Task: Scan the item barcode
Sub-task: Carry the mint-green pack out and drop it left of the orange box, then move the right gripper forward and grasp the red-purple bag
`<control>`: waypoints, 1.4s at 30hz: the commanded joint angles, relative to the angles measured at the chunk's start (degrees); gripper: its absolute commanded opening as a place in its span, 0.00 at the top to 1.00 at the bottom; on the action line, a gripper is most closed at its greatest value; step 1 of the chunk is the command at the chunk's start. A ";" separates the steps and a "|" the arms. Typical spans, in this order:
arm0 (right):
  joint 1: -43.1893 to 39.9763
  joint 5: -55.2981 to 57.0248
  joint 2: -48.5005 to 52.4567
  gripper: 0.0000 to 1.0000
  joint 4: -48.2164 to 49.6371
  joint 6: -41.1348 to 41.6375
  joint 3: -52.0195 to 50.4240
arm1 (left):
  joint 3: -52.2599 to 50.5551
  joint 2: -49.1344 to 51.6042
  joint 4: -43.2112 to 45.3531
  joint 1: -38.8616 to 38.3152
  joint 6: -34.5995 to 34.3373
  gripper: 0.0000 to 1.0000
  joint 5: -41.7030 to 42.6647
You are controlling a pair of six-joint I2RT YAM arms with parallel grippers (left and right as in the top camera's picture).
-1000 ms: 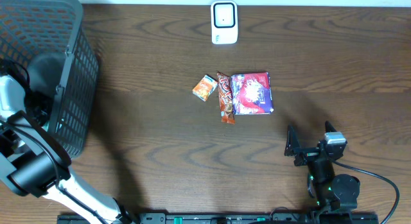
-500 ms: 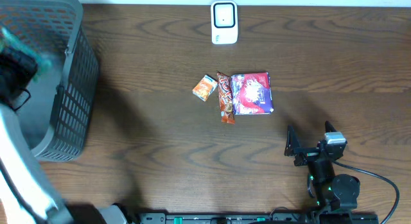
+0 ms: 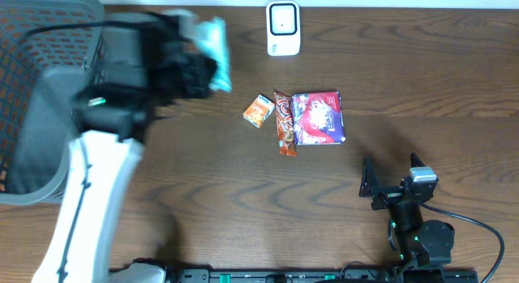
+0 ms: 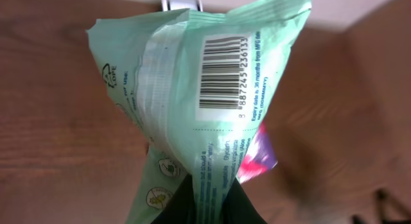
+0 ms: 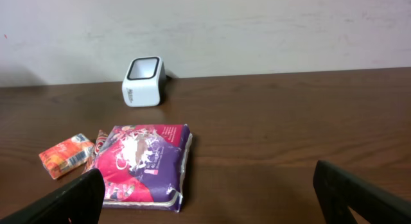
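Left gripper (image 4: 204,208) is clamped on one end of the mint-green packet (image 4: 192,102), barcode (image 4: 222,72) facing my wrist cam. It's on the far side, left of the scanner (image 3: 283,27).

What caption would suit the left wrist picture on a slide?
Left gripper pinching a pale green plastic packet, barcode facing the camera, over the brown wooden table.

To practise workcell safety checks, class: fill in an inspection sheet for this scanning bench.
Surface: brown wood-grain table.
Job's things: mint-green packet held aloft, barcode showing; white scanner at the far edge.
Clutter: orange box, candy bar, purple packet mid-table; mesh basket at the left.
Grippers: left gripper shut on the packet; right gripper open, empty.
Cables: black cable by the right arm.
Surroundings: pale wall.
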 commanded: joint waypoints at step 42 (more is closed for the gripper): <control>0.02 0.02 -0.09 0.01 -0.26 -0.76 -0.07 | 4.72 3.63 -16.96 1.79 -9.90 0.02 -21.59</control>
